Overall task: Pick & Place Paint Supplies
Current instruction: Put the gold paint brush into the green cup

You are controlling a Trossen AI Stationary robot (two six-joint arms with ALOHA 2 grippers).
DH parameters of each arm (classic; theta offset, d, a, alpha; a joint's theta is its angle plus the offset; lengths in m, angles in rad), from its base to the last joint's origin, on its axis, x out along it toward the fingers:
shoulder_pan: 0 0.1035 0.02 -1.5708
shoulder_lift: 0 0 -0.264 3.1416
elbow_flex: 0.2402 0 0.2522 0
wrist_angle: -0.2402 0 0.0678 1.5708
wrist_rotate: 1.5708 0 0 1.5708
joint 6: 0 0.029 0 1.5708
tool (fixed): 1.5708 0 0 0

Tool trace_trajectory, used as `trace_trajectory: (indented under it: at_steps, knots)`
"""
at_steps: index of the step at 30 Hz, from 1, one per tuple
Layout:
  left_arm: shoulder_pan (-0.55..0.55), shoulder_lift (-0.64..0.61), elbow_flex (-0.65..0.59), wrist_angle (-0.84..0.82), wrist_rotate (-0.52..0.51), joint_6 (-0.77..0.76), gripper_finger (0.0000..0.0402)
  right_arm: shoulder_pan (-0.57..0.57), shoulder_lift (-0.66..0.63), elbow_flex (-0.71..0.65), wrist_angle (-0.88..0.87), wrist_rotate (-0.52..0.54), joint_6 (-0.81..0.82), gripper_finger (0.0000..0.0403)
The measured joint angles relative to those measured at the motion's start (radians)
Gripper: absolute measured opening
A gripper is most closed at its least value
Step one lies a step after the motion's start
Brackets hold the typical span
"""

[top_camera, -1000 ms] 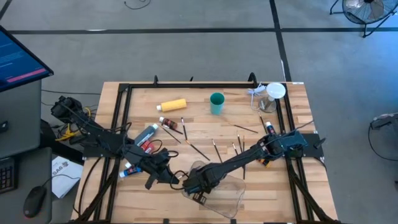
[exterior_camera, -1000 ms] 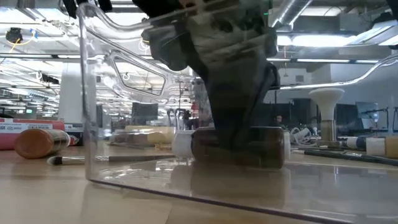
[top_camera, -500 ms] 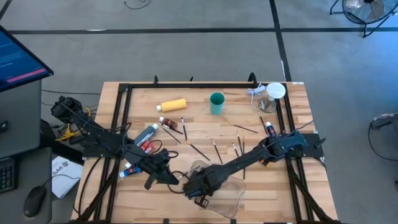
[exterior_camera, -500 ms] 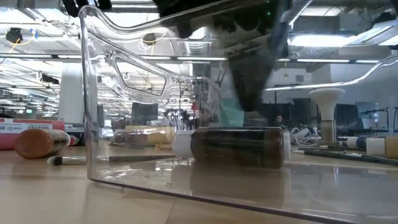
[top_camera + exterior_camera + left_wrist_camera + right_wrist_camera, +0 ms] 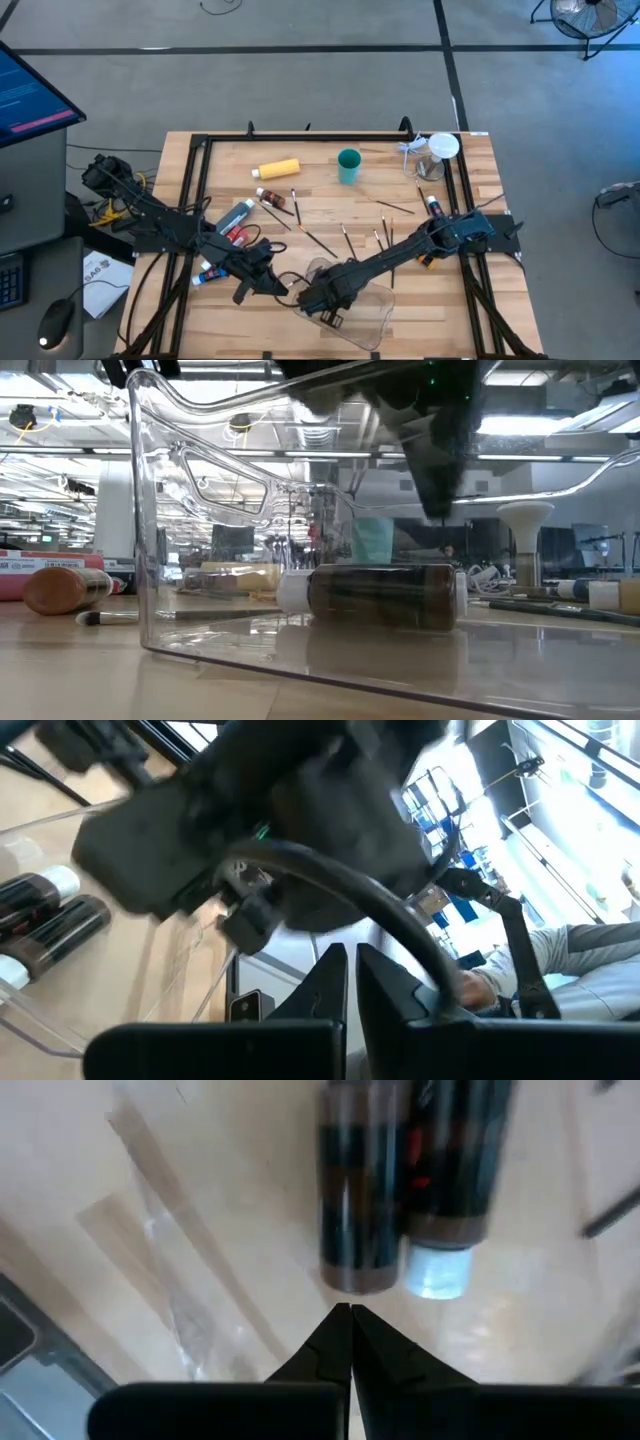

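Paint bottles (image 5: pixel 405 1180), two brown ones with white caps, lie side by side on the floor of the clear tray (image 5: pixel 372 312) at the desk's (image 5: pixel 330 215) near edge. Low view shows one of them (image 5: pixel 375 596) flat on its side inside the tray wall.

Right claw (image 5: pixel 350 1320) hangs just above those two bottles, fingers pressed together, holding nothing. Left claw (image 5: pixel 243 292) sits just beside the tray's left end, also closed and empty; its wrist view looks past its fingers at the right arm's wrist and the tray.

Judgement: a drop into the tray looks finished, and the step in hand is clearing the right arm out for the next item.

How to do it well:
- Lift straight up until the claw tip is above the tray rim before any sideways travel. The walls are clear, and a low swing could catch one and drag the tray.
- Keep the right arm off the left claw, parked near that end.
- Open the fingers only once away from the tray.

Still loose on the desk: thin brushes (image 5: pixel 321 243) scattered mid-desk, yellow bottle (image 5: pixel 278 168) toward the far side beside the teal cup (image 5: pixel 348 165), tubes (image 5: pixel 236 216) on the left, a small bottle (image 5: pixel 433 205) by the right arm's base. Brushes lie nearest; they are thin and flat, so a low, centred pinch across the handle seems wise.
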Motion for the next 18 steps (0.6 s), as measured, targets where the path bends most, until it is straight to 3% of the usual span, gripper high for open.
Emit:
trace_trajectory:
  at_steps: [6,18]
  knots:
    - [0.001,0.0,0.0,0.0,-0.022,0.006,0.0001,-0.024,-0.158,0.001,0.075,0.164,0.012,0.0]
    - [0.079,0.0,0.0,0.008,-0.234,0.012,0.0001,-0.029,-0.465,0.002,0.14,0.632,0.031,0.0]
